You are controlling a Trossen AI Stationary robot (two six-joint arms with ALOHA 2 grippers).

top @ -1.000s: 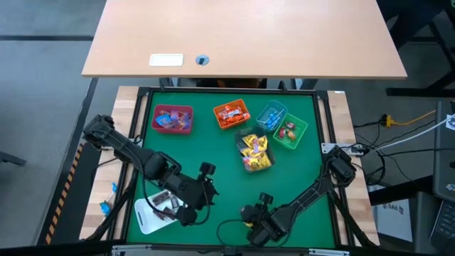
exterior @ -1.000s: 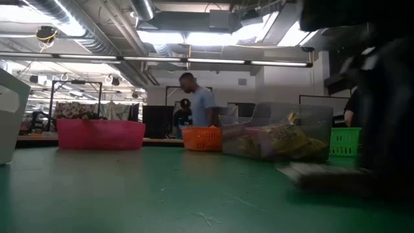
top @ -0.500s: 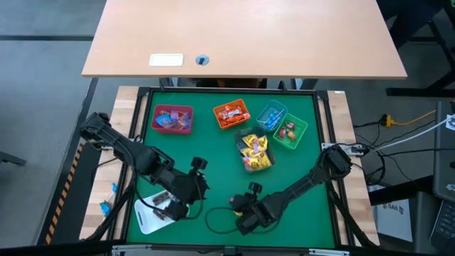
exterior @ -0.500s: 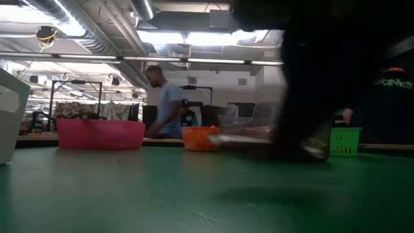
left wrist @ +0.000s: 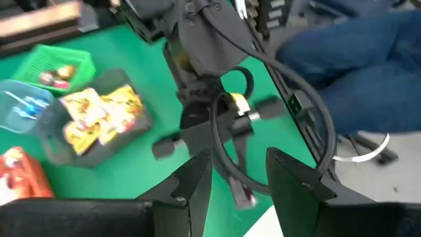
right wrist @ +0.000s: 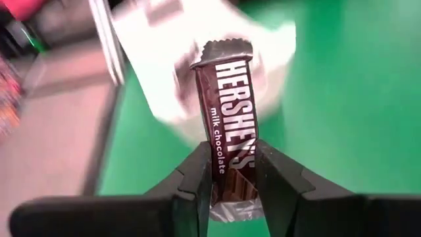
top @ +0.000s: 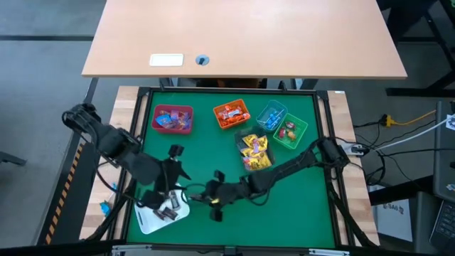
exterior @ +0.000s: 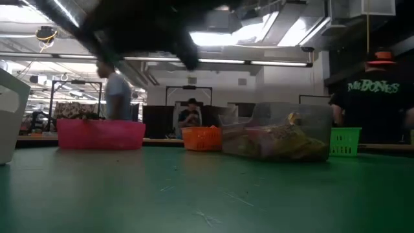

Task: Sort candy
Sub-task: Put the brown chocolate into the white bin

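Green table (top: 213, 153) with bins (top: 173, 119), white tray (top: 148, 220).

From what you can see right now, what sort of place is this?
Probably a robotics lab or open workshop: a green work mat with small candy bins such as the pink bin, bare ceiling ducts and strip lights overhead, and people at desks behind.

Glossy brown foil-like wrapper on chocolate bar (right wrist: 229, 128), matt green table mat (top: 298, 199), smooth pale wooden desk (top: 249, 35)
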